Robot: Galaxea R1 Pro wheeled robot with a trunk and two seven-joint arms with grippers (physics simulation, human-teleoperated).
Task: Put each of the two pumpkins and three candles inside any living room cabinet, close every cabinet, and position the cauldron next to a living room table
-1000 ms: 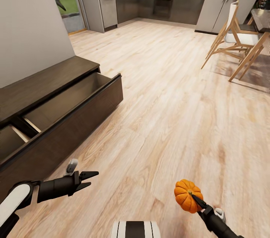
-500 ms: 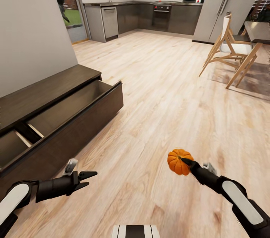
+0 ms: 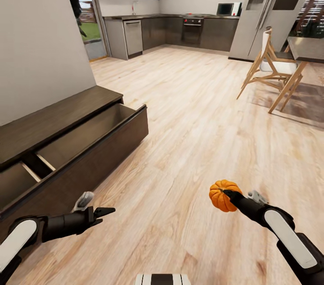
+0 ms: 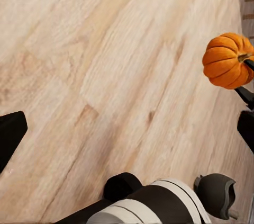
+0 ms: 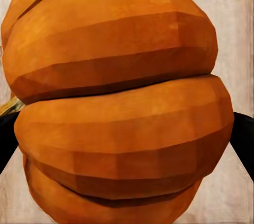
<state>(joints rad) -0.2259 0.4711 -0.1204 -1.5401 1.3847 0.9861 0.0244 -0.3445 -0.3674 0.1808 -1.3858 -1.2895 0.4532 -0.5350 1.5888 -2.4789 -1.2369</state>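
My right gripper is shut on a small orange ribbed pumpkin and holds it above the wooden floor at lower right. In the right wrist view the pumpkin sits close up, with a black fingertip at either side. The left wrist view catches the same pumpkin across the floor. My left gripper is open and empty, low at the left, near the front of the cabinet. This long dark-brown unit has its drawers pulled open, and their pale insides look bare.
A grey wall rises behind the cabinet. Open wood floor runs to the grey kitchen units and a fridge at the back. A wooden chair and a dining table stand at far right.
My right arm has reached forward and lifted the pumpkin away from my body. The head camera has tilted up, showing more of the kitchen. The left gripper has barely moved.
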